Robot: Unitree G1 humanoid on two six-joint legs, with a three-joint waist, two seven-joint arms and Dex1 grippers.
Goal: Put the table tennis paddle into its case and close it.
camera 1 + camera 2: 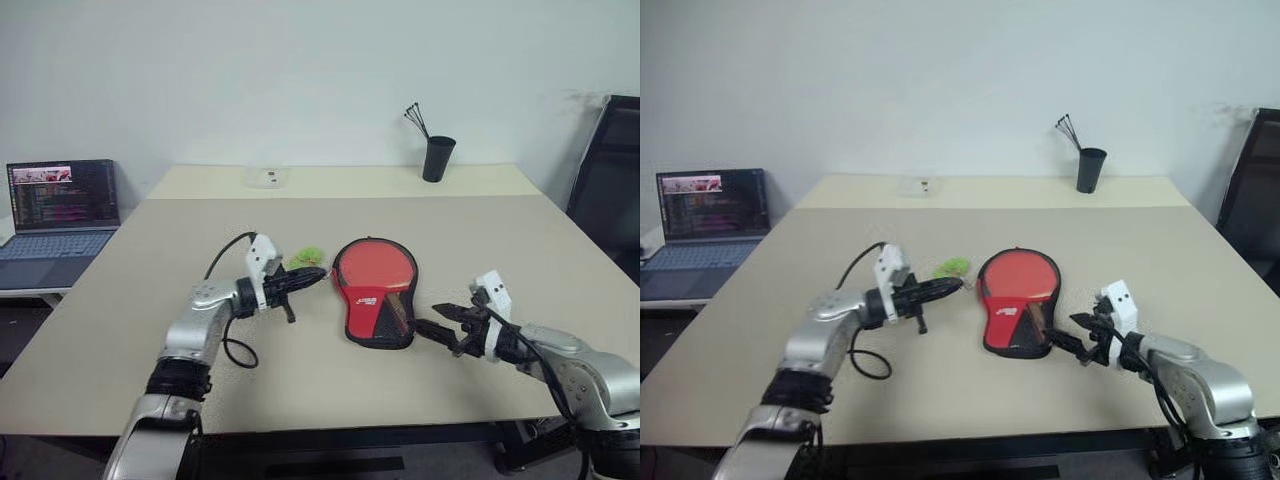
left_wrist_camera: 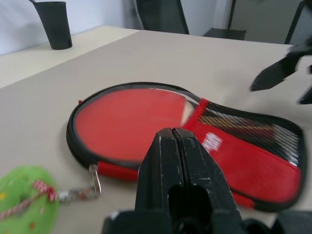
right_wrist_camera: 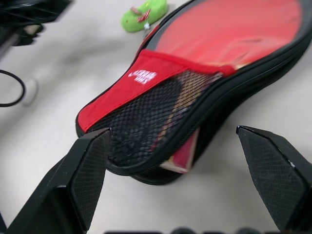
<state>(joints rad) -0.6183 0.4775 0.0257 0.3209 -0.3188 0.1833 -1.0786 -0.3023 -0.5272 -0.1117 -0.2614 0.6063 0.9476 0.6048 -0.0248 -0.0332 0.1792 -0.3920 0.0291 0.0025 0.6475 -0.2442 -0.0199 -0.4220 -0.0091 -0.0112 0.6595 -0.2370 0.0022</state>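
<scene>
The case [image 1: 375, 290] is lying flat near the middle of the counter [image 1: 120, 300], red side up; the paddle [image 3: 183, 158] is sitting inside it, its handle end peeking out; the left gripper [image 1: 312, 274] is pinched tight, holding nothing, beside a green toy [image 1: 306, 257]; the right gripper [image 1: 440, 322] is spread wide by the case's narrow end.
</scene>
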